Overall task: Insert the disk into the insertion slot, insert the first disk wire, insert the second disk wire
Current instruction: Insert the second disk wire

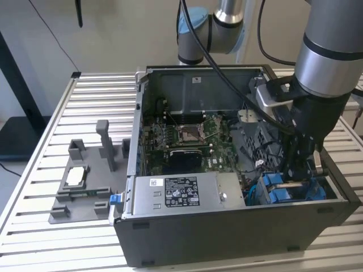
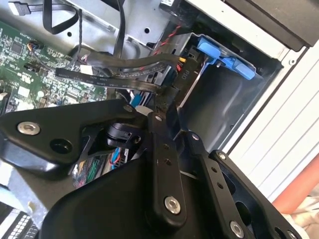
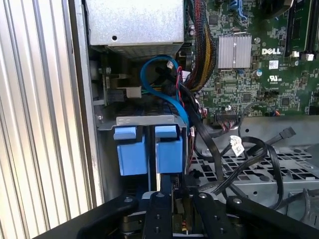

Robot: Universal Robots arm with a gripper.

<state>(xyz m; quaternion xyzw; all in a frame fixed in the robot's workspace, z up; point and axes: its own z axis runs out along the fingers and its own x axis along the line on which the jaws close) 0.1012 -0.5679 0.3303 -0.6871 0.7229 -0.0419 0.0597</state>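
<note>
Jaws of the gripper [image 1: 295,174], in the exterior view, reach down into the PC case [image 1: 227,238] at the disk [image 1: 283,191], beside a power supply [image 1: 181,194] bearing a white printed label. In the second wrist view they look pinched shut on a black wire connector [image 2: 182,74] just beside the blue carrier. In the first wrist view the disk sits in the insertion slot [image 3: 144,120], so that step looks done and wiring is underway.
</note>
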